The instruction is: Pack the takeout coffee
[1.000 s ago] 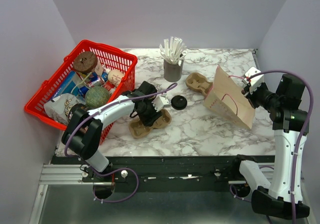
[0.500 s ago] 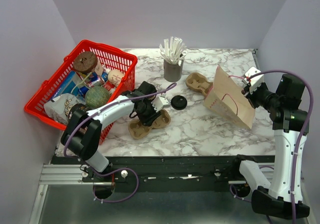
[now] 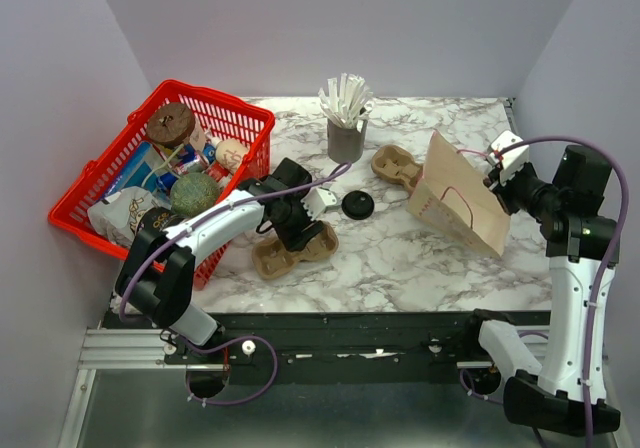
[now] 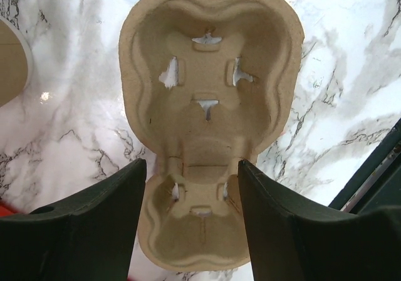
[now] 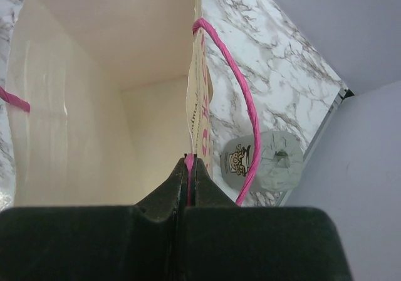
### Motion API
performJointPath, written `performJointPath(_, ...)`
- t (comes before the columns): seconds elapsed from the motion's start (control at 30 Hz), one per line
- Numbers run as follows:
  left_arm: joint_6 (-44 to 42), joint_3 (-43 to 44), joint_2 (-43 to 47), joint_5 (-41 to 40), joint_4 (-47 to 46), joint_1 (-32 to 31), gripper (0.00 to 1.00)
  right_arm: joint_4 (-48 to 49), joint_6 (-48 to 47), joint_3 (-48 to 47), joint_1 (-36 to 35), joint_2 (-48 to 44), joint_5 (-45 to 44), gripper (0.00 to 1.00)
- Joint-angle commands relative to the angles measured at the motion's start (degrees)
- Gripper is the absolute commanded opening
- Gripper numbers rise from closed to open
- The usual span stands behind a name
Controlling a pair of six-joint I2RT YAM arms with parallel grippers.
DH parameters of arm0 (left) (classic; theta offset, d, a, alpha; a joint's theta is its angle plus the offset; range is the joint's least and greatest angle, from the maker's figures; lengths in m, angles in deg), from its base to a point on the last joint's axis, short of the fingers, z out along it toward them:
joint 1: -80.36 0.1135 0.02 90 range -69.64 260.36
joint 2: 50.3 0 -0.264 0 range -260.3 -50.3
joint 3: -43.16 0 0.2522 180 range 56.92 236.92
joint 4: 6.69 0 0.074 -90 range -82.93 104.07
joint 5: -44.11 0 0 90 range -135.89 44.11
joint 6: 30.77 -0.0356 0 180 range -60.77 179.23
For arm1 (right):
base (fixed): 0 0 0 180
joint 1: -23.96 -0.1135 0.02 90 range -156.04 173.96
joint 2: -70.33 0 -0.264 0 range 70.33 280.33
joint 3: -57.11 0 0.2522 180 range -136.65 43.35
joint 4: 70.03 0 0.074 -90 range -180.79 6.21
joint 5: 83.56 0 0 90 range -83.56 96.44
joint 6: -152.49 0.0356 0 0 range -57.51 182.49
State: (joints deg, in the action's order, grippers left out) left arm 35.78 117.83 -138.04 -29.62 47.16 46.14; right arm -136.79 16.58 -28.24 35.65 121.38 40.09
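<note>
Left wrist view catches only an arc of the small tan paper cup [image 4: 9, 61] at its left edge, tan with a pale rim. It stands on the white marbled tabletop [image 4: 351, 61], near but apart from the brown moulded-pulp two-cup carrier [image 4: 207, 74]; in the top view I cannot pick the cup out, and it is probably hidden by the left arm. Its round black plastic lid [image 3: 357, 204] lies flat on the marble by itself, between that carrier and the tan paper bag with pink cord handles [image 3: 455, 198], touching neither. The cup should be very light and thin-walled, easy to crush or tip, so a gentle pinch across the wall just under the stiffer rolled rim looks safest. The lid is likely stiff, smooth and low, hard to get under, and best pinched by its edge across the disc. The left gripper [image 4: 189, 165] hangs with fingers spread wide either side of the carrier's nearer pocket, holding nothing. The right gripper [image 5: 190, 168] is pinched tight on the bag's rim at a pink handle, propping its mouth open
</note>
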Motion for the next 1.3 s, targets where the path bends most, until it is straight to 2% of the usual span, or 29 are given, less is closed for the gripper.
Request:
performJointPath(0.0, 0.59, 1.5, 0.82, 0.77, 0.95, -0.06, 0.69, -1.59, 0.03, -2.85, -0.26, 0.98, -0.43, 0.01)
performJointPath(0.1, -0.11, 0.71, 1.0, 1.57, 1.56, -0.24, 0.67, -2.03, 0.21, -3.29, -0.34, 1.6, -0.25, 0.01)
performJointPath(0.33, -0.99, -0.44, 1.96, 3.06, 2.97, -0.5, 0.54, -1.76, 1.26, -3.55, -0.26, 2.3, 0.1, 0.01)
performJointPath(0.63, -2.13, -1.14, -0.67, 2.72, 3.5, -1.03, 0.57, -1.85, 0.82, -3.38, -0.34, 2.3, -0.16, 0.01)
performJointPath(0.97, -3.19, -2.37, -2.17, 0.16, -0.1, -1.2, 0.58, -1.85, 1.26, -3.47, -0.34, 2.3, -0.16, 0.01)
performJointPath(1.27, -2.75, -1.93, -3.4, 0.34, -0.64, -1.38, 0.51, -1.59, 1.35, -3.38, -0.34, 2.48, -0.16, 0.01)
